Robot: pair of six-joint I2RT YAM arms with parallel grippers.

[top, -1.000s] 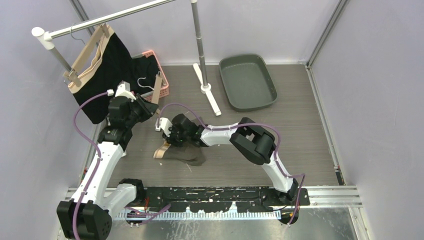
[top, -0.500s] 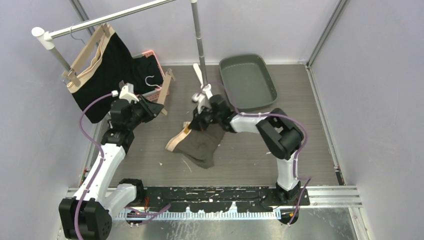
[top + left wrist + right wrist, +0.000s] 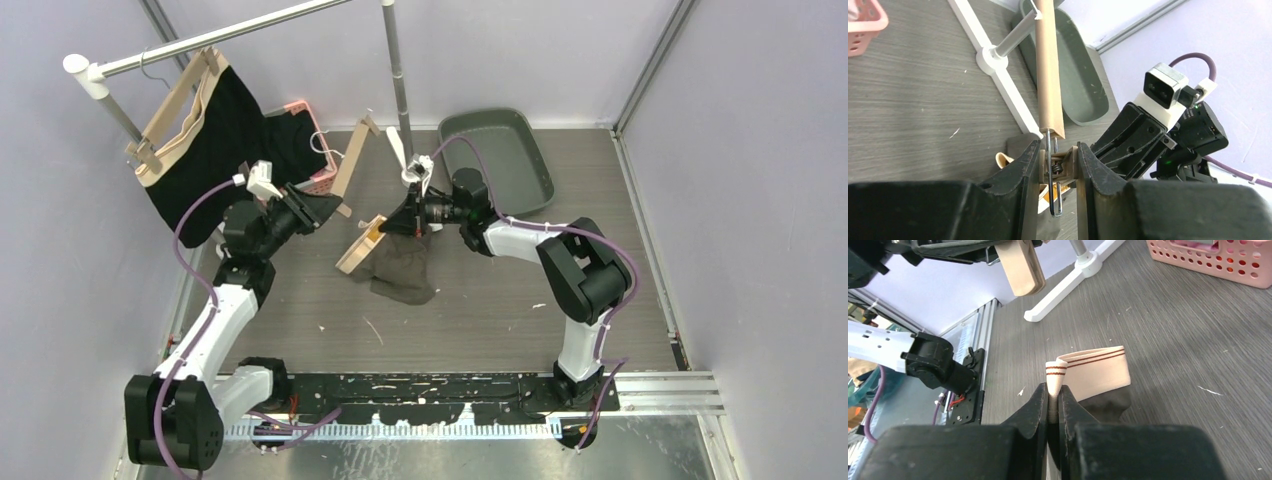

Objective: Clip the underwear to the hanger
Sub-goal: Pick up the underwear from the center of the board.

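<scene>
From above, the left hand (image 3: 325, 207) is closed on the near end of a wooden hanger (image 3: 350, 160). The hanger slants up and away toward the rack's upright pole (image 3: 398, 70). To its right, the right hand (image 3: 388, 226) pinches the pale waistband of the underwear (image 3: 402, 276). The dark cloth droops from it onto the surface (image 3: 560, 200) around the middle of the scene. A pink basket (image 3: 318, 170) sits far left, a grey tray (image 3: 495, 160) far right, and a black garment (image 3: 215, 130) hangs from the rack's rail.

In the left wrist view, the left hand (image 3: 1058, 148) has both fingers (image 3: 1029, 170) pressed against the hanger's (image 3: 1048, 65) metal clip, with only the clip's width between them. The wooden bar runs away toward the tray (image 3: 1075, 70). The right arm (image 3: 1193, 135) is close on the right.

In the right wrist view, the right hand (image 3: 1053, 389) is closed almost fully, with a fold of the underwear's striped waistband (image 3: 1095, 374) squeezed between its tips. The hanger's rounded end (image 3: 1020, 265) hovers beyond it, and the basket (image 3: 1208, 260) is at the upper right.
</scene>
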